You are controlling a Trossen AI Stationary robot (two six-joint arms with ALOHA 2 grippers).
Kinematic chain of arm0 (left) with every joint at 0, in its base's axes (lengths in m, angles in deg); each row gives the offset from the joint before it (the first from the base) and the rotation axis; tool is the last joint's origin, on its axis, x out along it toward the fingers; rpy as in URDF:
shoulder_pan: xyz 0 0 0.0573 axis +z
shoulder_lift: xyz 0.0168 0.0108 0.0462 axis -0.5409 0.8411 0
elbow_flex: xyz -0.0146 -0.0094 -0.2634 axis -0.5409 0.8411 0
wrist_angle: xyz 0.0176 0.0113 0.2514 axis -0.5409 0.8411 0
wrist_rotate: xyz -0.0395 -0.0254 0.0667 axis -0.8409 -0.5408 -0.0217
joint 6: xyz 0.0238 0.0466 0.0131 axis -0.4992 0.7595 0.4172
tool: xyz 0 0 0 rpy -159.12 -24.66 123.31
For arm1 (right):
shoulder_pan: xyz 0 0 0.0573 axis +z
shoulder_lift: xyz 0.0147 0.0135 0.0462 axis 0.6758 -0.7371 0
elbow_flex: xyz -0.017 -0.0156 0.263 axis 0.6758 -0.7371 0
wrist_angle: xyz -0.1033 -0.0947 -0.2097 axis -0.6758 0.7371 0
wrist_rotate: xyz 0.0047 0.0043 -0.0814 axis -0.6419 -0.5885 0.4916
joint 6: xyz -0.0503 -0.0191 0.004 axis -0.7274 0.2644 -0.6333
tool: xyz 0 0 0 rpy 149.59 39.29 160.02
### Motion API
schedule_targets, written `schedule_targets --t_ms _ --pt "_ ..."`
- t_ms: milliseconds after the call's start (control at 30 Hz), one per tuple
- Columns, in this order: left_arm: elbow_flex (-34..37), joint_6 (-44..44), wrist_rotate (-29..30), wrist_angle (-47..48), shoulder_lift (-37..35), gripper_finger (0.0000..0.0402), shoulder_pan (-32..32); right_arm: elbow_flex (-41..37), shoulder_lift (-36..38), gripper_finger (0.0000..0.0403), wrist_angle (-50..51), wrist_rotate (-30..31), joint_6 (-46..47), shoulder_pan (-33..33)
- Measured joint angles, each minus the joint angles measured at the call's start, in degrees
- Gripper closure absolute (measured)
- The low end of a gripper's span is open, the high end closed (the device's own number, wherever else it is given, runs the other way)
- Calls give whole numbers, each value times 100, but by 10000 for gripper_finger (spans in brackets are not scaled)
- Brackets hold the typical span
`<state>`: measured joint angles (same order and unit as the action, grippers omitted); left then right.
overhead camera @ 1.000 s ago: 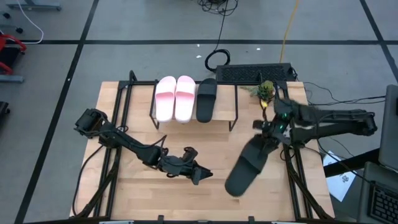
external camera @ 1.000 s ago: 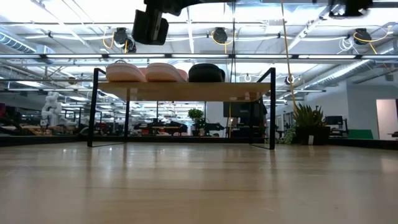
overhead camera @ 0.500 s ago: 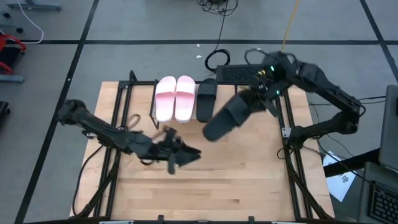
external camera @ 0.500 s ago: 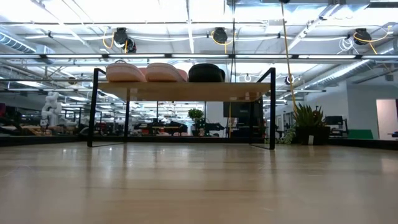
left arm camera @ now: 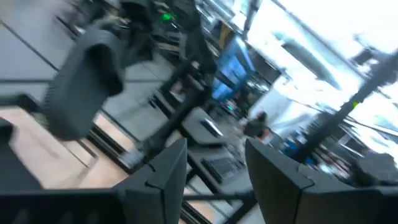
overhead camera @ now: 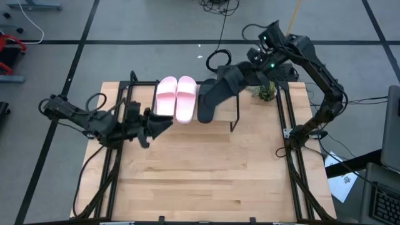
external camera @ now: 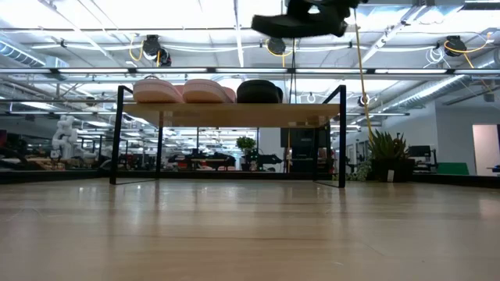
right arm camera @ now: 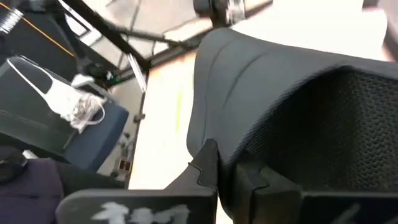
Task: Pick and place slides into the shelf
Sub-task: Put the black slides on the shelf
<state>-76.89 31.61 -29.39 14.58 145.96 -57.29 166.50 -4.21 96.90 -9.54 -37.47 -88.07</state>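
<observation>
Since half a second ago the right arm has swung the black slide [overhead camera: 220, 92] farther toward the shelf [overhead camera: 236, 119], so the sandal now hangs in the air just above the shelf's right part, partly over the other black slide [overhead camera: 205, 110] already lying there. It is tilted, heel end pointing toward the worktop's [overhead camera: 206, 175] middle. The right end effector [overhead camera: 253, 70] pinches the slide by its strap; in the right wrist view the dark fingers [right arm camera: 205, 171] sit pressed against the slide's edge [right arm camera: 286, 99].

On the shelf's board the pale pink pair [overhead camera: 175, 98] lies side by side at the left, with the resting black slide just beside it. The low view shows the same row on the shelf top [external camera: 234, 114]: two pink slides [external camera: 181, 90], then the black one [external camera: 259, 91], and the carried slide [external camera: 301, 19] high above them near the frame's upper edge, clear of the board.

The left arm has pulled back toward the worktop's left side, and its end effector [overhead camera: 156, 123] now hovers near the shelf's left legs. Its fingers [left arm camera: 273, 171] look spread with nothing between them, though the left wrist view is smeared. That view also catches the carried slide [left arm camera: 87, 81] farther off.
</observation>
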Motion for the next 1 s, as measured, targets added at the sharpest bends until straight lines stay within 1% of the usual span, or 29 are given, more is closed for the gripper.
schedule_targets --t_ms 67,133,200,300,400,467,600,700,800,900,1000 --pt "0 -36 8 25 10 238 227 253 -130 403 -188 -125 10 -58" --pt "0 -255 -200 125 13 238 502 540 -260 403 -227 -146 8 -100" --pt "0 -615 -644 355 20 238 868 773 -360 403 -212 -207 31 -131" --pt "3 -1010 -1228 706 51 238 1385 952 -393 403 -98 -493 -19 -99" --pt "3 -1289 -1886 631 34 238 1802 1021 -339 403 159 -585 -136 34" --pt "0 -1358 -2169 586 31 238 1969 1018 -271 403 196 -568 -169 94" --pt "0 -1378 -2246 455 105 238 2093 1017 -55 403 -59 -546 -44 242" --pt "0 -1512 -2248 239 240 238 2106 1021 45 403 -569 -577 364 397" --pt "0 -1551 -2249 -132 457 238 2108 1021 65 403 -866 -579 655 526" --pt "0 -1568 -2317 -582 657 238 2151 1019 67 403 -869 -564 751 667" --pt "0 -1571 -2445 -712 768 238 2197 1017 47 403 -854 -568 762 788"
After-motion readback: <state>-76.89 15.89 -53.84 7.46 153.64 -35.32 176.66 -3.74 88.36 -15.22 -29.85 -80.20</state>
